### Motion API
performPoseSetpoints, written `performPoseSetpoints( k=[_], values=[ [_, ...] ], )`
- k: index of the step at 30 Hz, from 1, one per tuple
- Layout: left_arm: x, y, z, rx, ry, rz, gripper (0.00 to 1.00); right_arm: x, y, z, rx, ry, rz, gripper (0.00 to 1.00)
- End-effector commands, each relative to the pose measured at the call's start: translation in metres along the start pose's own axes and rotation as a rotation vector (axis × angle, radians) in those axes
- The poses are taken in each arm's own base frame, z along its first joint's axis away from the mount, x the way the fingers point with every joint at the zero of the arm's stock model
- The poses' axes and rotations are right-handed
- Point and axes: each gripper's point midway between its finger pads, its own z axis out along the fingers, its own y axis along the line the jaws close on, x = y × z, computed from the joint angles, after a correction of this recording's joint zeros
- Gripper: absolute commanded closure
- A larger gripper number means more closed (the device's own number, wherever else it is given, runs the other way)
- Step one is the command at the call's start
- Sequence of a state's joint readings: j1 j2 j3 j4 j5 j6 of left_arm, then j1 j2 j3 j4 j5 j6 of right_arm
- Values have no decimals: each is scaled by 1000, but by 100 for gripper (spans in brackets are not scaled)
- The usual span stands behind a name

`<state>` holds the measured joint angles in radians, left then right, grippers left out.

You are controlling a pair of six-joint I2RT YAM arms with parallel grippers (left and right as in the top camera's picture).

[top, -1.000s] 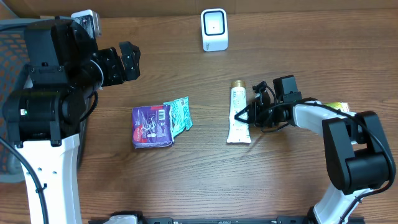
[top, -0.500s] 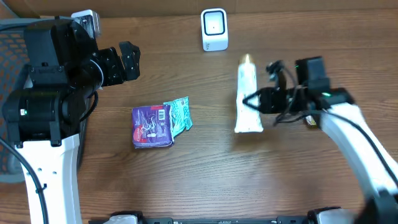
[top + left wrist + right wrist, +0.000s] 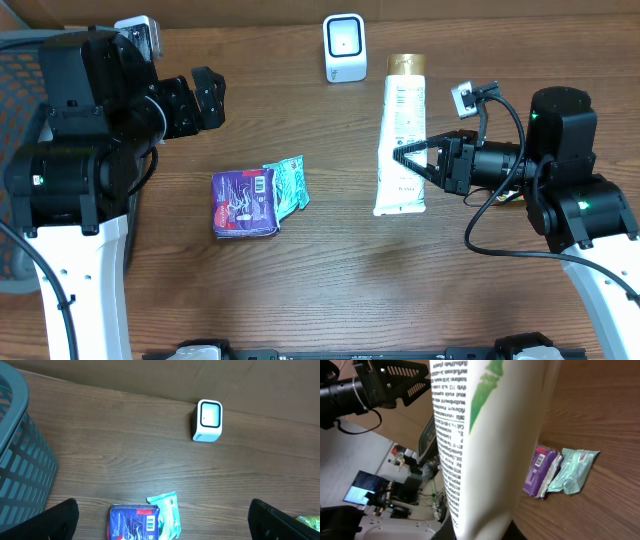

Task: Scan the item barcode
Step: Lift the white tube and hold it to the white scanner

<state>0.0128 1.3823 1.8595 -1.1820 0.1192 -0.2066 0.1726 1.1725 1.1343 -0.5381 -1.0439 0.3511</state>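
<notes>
A white tube with a gold cap is hanging over the table at centre right of the overhead view, with the right gripper clenching its lower half. For a clean scan, the barcode face likely needs turning squarely toward the white scanner at top centre. Bare wood is lying between them. The left gripper is sitting released at upper left, well apart from the packets.

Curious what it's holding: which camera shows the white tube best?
Overhead: the whole tube, end to end, is visible. The right wrist view shows only a close-up of its printed side; the left wrist view misses it.
</notes>
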Motion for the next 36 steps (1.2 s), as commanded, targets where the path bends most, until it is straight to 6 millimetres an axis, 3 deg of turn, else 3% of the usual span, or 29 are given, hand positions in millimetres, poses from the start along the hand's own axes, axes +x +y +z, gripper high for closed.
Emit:
performPoseSetpoints(
  k=[1, 7, 14, 19, 23, 28, 32, 36],
  values=[
    [-2, -1, 0, 5, -6, 21, 0, -8, 25, -5, -64, -9, 2, 97],
    [-2, -1, 0, 5, -6, 21, 0, -33, 30, -3, -85, -64, 83, 96],
    [-2, -1, 0, 5, -6, 21, 0, -84, 0, 8, 124, -106, 58, 96],
    [-2, -1, 0, 5, -6, 21, 0, -120, -51, 23, 522, -91, -53, 96],
    [-2, -1, 0, 5, -6, 21, 1, -157, -97, 14, 911, -141, -186, 96],
    [-2, -1, 0, 5, -6, 21, 0, -195, -142, 24, 1251, -127, -516, 96],
    [-2, -1, 0, 5, -6, 21, 0, -206, -184, 39, 1457, -30, -713, 96],
    [-2, -1, 0, 5, -6, 21, 1, -202, -229, 57, 1565, 194, -923, 96]
  ],
)
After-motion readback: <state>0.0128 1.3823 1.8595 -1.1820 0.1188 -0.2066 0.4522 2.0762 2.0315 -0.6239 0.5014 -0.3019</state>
